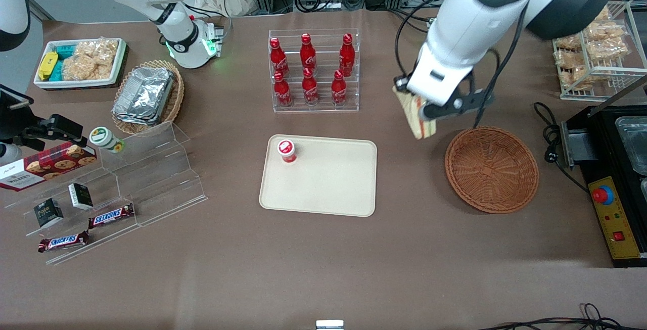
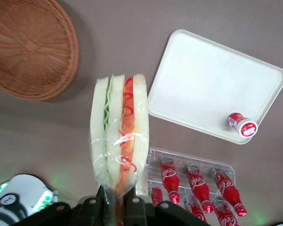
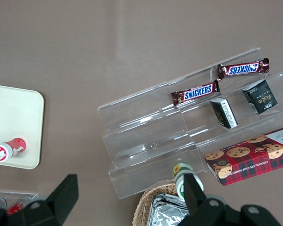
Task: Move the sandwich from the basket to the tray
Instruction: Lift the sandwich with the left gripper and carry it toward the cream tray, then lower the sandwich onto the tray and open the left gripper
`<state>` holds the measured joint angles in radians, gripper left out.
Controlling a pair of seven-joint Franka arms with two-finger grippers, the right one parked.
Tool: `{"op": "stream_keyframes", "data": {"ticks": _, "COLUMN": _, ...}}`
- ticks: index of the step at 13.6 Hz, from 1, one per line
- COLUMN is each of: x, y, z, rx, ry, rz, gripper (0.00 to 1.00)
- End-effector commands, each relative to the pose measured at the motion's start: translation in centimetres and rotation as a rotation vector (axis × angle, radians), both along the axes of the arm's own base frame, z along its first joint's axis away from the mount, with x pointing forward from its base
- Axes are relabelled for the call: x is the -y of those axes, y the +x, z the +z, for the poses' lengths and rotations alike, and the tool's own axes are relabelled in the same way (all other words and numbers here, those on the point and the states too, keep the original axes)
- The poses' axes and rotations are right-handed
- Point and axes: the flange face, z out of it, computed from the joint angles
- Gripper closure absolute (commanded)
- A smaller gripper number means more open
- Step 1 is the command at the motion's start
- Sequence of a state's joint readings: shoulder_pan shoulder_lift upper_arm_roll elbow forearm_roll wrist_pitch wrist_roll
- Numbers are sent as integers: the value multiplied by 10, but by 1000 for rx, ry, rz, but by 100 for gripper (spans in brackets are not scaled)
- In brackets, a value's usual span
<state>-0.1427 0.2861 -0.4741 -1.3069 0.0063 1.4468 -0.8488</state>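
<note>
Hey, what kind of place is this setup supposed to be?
Probably a lab mock-up of a snack shop: tiered cola bottles, shelved Snickers bars, cable clutter at the table's edge. The left claw, shut on the sandwich, hangs between basket and tray.

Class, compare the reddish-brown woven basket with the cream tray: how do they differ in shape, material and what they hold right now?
The basket is round, woven wicker; the tray is a flat, smooth rectangle. The basket holds nothing, while the tray carries a small red-capped container. The sandwich hangs in the gripper above the table between them. Both rest on the brown table.
</note>
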Motion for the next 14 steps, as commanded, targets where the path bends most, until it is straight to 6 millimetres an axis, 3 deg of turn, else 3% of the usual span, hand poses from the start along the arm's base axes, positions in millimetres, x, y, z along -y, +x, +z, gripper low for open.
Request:
{"op": "stream_keyframes", "data": {"ticks": 1, "x": 15, "y": 34, "z": -54, "rx": -20, "ry": -10, "rz": 17, "gripper": 83}}
{"op": "stream_keyframes", "data": {"ticks": 5, "x": 51, "y": 58, "z": -149, "rx": 6, "ry": 1, "rz": 37, "gripper": 83}}
{"op": "stream_keyframes", "data": {"ticks": 9, "x": 83, "y": 69, "z": -236, "rx": 9, "ry": -17, "rz": 39, "gripper": 83}}
{"op": "stream_keyframes", "data": {"ticks": 14, "x": 89, "y": 69, "z": -302, "rx": -55, "ry": -23, "rz": 46, "gripper": 83}}
